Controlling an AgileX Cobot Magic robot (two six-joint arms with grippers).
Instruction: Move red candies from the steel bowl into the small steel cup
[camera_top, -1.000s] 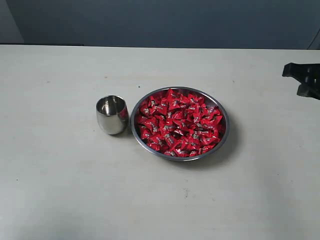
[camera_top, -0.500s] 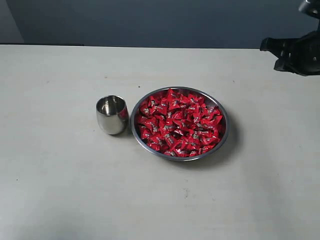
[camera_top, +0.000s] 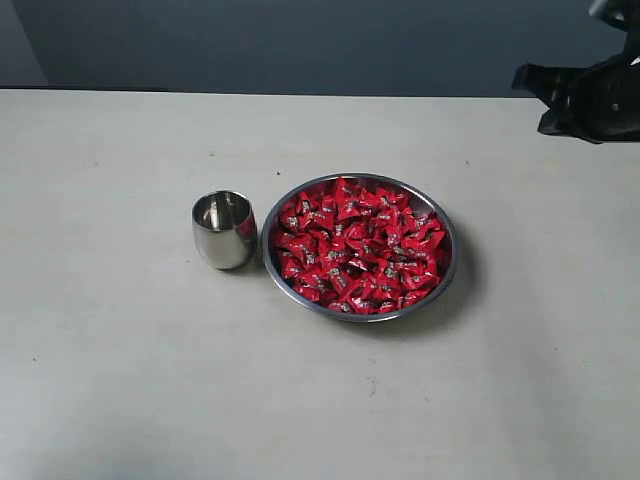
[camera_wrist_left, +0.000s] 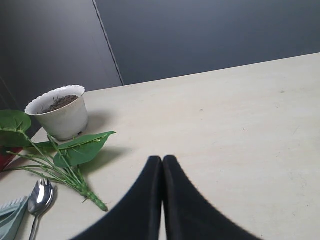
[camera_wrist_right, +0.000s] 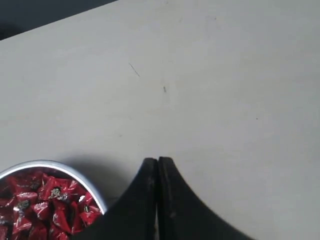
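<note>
On the table (camera_top: 120, 350) the steel bowl (camera_top: 362, 318) brims with red candies (camera_top: 358, 245); the small steel cup (camera_top: 224, 230) stands just left, bare inside. The right end effector (camera_wrist_right: 158, 161), far right, is clenched empty; the left end effector (camera_wrist_left: 162, 159) likewise.

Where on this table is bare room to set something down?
Bare table runs left of the cup, right of the bowl, and between both and the near edge. Crowded: candies fill the bowl, and the cup stands close beside its rim.
</note>
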